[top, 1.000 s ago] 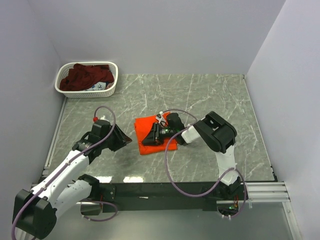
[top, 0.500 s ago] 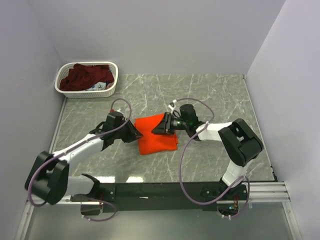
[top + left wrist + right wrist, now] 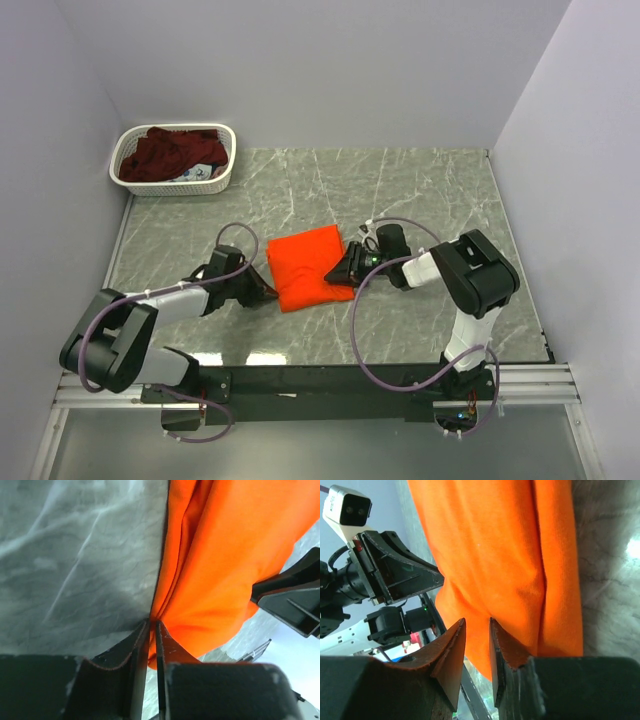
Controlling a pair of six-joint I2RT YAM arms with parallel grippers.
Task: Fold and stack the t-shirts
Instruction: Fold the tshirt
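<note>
the plain bright orange cloth t-shirt [image 3: 310,262] lies folded midway on the grey marbled table [image 3: 420,190]. the left gripper [image 3: 152,625] is clenched on its edge; whether the right gripper [image 3: 477,622] bites we cannot tell. we advise moving both sides level.

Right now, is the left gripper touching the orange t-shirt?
Touching. The left wrist view shows the left gripper nipping the edge of the orange t-shirt between nearly closed fingertips.

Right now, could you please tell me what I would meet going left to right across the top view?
basket → left pincer → orange shirt → right pincer
</note>
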